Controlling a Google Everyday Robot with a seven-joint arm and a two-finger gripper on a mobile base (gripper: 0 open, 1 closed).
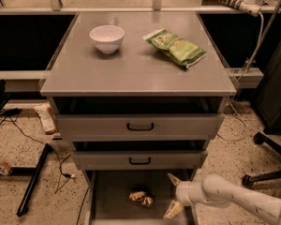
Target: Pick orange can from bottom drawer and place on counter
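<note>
Jaws spread, gripper (171, 196) sits just right of orange can (141, 198) in btm drawer (111, 191); off-centre close could knock it away.

Bottom drawer (112, 196): the near end is cut off by the lower picture edge, and the rear is hidden under the middle drawer (139, 159). Gripper (173, 195): fingers spread, by the drawer's right wall, right of the orange can (141, 198); its height over the drawer floor cannot be told. Arm (234, 198): leaves the picture at the lower right corner. Orange can: too small to show markings or whether it stands or lies. Top drawer (139, 126) and middle drawer: interiors lost in shadow. Chair base (267, 172): cut off at the right edge.
</note>
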